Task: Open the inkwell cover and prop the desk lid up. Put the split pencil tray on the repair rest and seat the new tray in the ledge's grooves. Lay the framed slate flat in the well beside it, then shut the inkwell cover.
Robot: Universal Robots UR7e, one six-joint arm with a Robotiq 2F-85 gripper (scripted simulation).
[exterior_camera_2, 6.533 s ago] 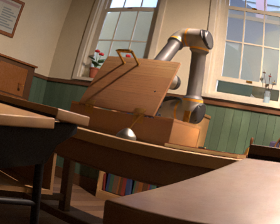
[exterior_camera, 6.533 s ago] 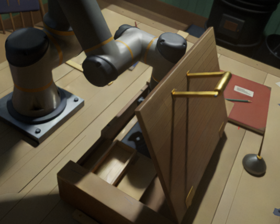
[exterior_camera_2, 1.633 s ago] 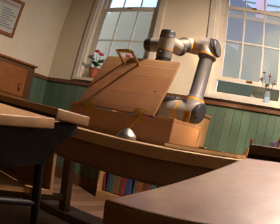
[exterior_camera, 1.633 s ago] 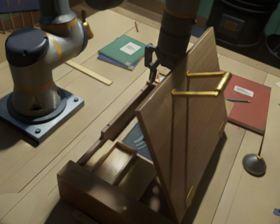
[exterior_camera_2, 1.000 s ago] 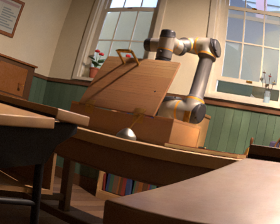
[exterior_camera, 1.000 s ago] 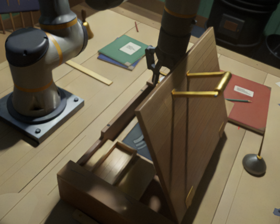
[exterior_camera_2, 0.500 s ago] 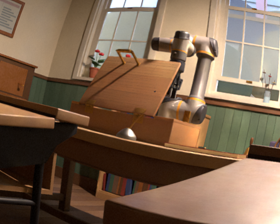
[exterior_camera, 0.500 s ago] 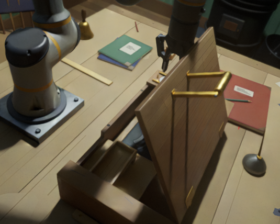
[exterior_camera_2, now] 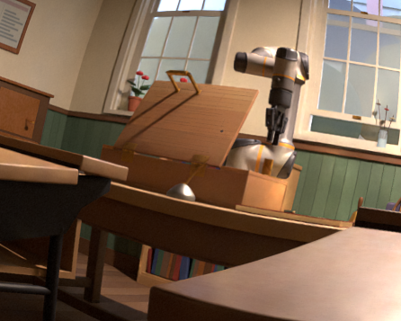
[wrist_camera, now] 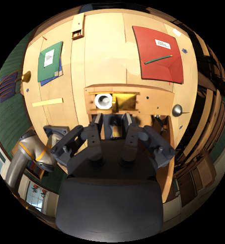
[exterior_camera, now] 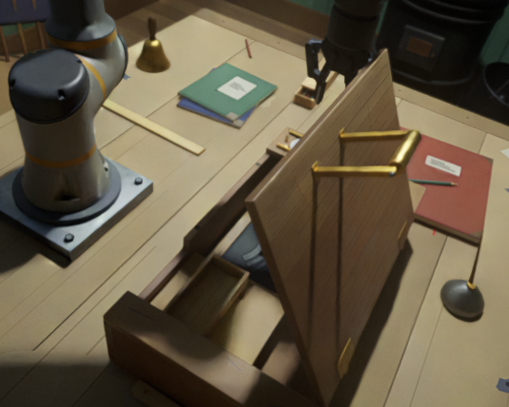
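The school desk in the middle of the table has its lid [exterior_camera: 335, 209] propped up steeply, with a brass prop frame [exterior_camera: 373, 152] against its outer face. In the well a wooden pencil tray [exterior_camera: 206, 295] sits near the close end, and the dark framed slate [exterior_camera: 249, 252] lies beside it, partly hidden under the lid. At the far end of the ledge the white inkwell [wrist_camera: 103, 101] is uncovered, its brass cover [wrist_camera: 125, 102] slid aside. My gripper [exterior_camera: 316, 76] hangs above that far end, partly open and holding nothing. A small wooden rest [exterior_camera: 308, 92] stands just beyond it.
The robot base [exterior_camera: 63, 199] stands left of the desk. A red book [exterior_camera: 451, 183] with a green pencil lies right of the lid, and green and blue books [exterior_camera: 228, 92], a ruler [exterior_camera: 151, 126] and a brass bell [exterior_camera: 152, 52] lie to the far left. A grey dome weight [exterior_camera: 461, 297] sits on the right.
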